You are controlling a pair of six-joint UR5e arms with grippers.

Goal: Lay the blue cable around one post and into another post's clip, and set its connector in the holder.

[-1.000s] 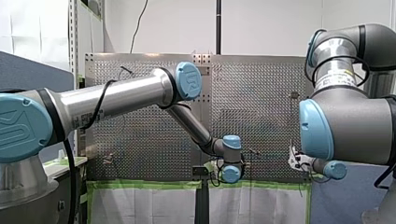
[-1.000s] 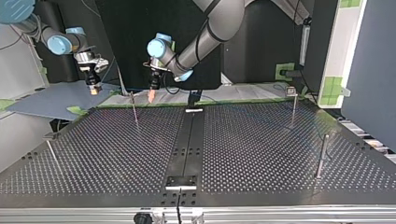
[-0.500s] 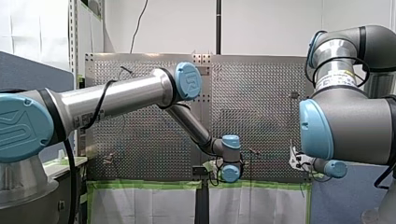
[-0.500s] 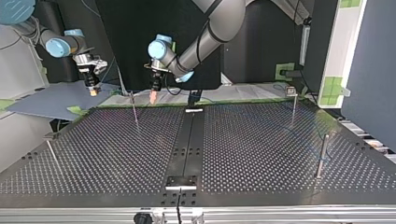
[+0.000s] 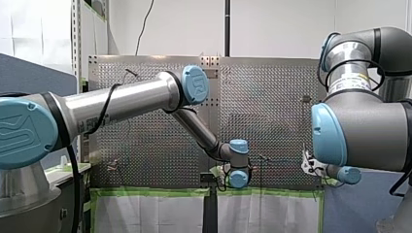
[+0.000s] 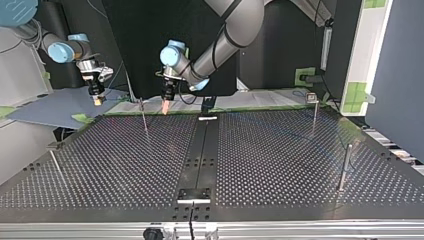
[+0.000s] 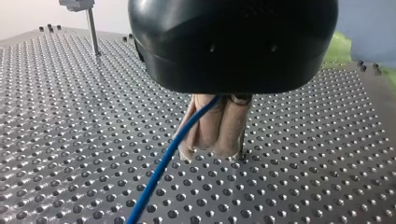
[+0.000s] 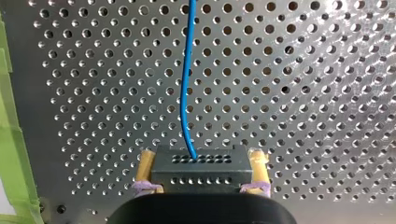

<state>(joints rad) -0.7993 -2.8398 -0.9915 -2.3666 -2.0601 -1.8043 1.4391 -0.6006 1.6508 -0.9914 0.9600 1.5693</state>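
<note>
Left gripper point(image 7: 215, 150): beige pads clenched on blue cable point(image 7: 161, 167), low over table point(image 6: 280, 165) edge nearest the arms.
Right gripper point(image 8: 201, 161): yellow pads clamp black connector point(image 8: 198, 175), near that edge's corner.
Handling: cable looks light and limp, so grip close to the routed span. Connector looks rigid, so hold its sides.
Count: 1 cable, 1 connector, 4 posts point(image 6: 345, 167), 2 grippers.
</note>
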